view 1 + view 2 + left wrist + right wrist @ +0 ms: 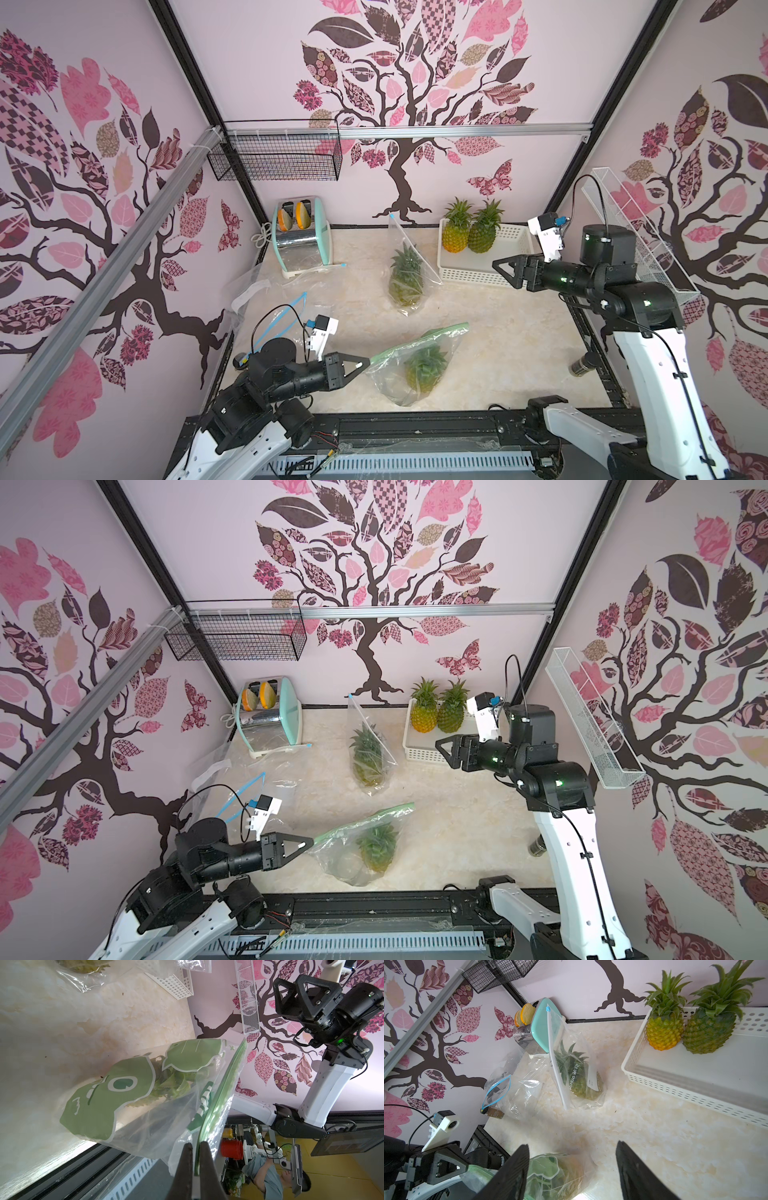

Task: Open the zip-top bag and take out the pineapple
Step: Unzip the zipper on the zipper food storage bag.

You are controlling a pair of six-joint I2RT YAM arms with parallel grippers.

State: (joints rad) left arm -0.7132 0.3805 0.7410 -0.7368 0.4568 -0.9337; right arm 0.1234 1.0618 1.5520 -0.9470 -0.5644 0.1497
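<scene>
1. Surface (pixel 498 345), pale marble in pattern, carries everything.
2. White basket (pixel 469 272) sits at the far right; two loose pineapples (pixel 455 235) stand upright in its far-left corner, touching each other.
3. Toaster (pixel 299 245) stands at the far left, two slices in its slots.
4. Zip-top bag (pixel 388 380) lies near the front edge, left of centre; its green seal strip runs away from the left claw.
5. Pineapple (pixel 424 370) lies inside that bag, crown toward the seal.
6. Left claw (pixel 196 1144) is clenched on the near end of the seal strip.
7. Right claw (pixel 496 264) is released, jaws wide, grasping nothing; it hangs just in front of the basket.
</scene>
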